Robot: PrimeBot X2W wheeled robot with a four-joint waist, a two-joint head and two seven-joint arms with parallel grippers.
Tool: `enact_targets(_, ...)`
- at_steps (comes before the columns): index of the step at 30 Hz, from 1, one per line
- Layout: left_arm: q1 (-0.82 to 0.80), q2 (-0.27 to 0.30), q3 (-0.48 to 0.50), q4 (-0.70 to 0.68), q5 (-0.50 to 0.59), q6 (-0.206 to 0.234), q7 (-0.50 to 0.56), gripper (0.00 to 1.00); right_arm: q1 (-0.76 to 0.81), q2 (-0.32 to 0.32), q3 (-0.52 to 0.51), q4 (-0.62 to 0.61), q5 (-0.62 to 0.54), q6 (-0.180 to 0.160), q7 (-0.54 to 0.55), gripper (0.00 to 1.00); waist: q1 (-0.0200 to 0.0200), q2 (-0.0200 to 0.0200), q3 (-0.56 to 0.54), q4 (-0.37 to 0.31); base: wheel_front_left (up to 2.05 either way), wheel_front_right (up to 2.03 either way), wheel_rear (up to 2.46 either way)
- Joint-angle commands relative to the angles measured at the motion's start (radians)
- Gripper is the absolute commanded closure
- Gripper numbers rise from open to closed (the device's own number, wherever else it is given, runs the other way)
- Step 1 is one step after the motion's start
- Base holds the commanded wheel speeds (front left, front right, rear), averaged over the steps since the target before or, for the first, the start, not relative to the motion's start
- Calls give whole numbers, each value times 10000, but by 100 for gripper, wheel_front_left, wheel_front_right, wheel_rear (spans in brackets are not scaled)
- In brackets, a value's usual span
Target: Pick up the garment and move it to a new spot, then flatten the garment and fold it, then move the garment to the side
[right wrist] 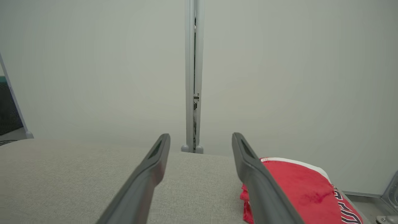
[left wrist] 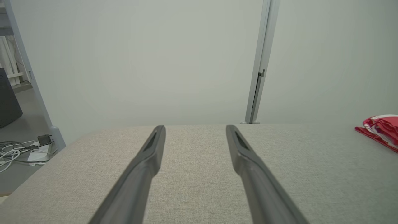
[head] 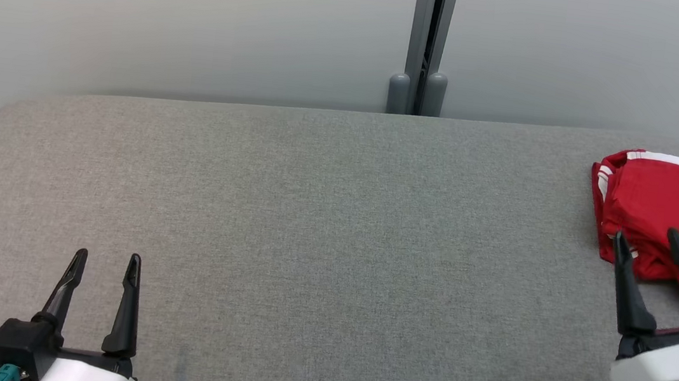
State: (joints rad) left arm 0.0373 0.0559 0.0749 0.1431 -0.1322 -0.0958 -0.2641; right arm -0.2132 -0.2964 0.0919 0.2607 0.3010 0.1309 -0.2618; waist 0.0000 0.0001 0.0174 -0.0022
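Note:
The garment (head: 670, 209) is red with white stripes, folded into a compact bundle at the far right of the grey table (head: 322, 227). It also appears at the right edge of the left wrist view as the garment (left wrist: 381, 127), and low right in the right wrist view as the garment (right wrist: 298, 189). My right gripper (head: 647, 241) stands open just in front of it, fingers pointing at its near edge, nothing between them. At the lower left my left gripper (head: 106, 261) is open and empty, far from the cloth.
A pale partition wall with a grey metal post (head: 424, 40) runs behind the table. Cables (left wrist: 18, 152) lie on the floor past the table's left end. The table's right edge is close to the garment.

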Motion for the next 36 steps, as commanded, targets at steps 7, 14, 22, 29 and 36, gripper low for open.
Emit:
enact_targets(7, 185, 23, 82, 143, -27, 1, 6, 0, 1479, 685, -442, -683, -256, -1, -45, 0, 0, -1, -211, 239, 0, 0, 0)
enact_targets(14, 357, 14, 192, 380, -99, 72, 6, 0, 2209, 1279, -717, -804, -277, -1, -45, 0, 0, -1, -300, 332, 0, 0, 0)
enact_targets(22, 324, -2, 173, 573, -167, 72, 6, 0, 2460, 1506, -851, -818, -286, -1, -45, 0, 0, -1, -331, 360, 0, 0, 0)
enact_targets(29, 246, -7, 88, 676, -69, 162, 6, 0, 2611, 1563, -955, -805, -270, -1, -45, 0, 0, -1, -291, 405, 0, 0, 0)
enact_targets(36, 229, -12, 44, 711, -21, 186, 6, 0, 2588, 1527, -923, -769, -290, -1, -45, 0, 0, -1, -282, 430, 0, 0, 0)
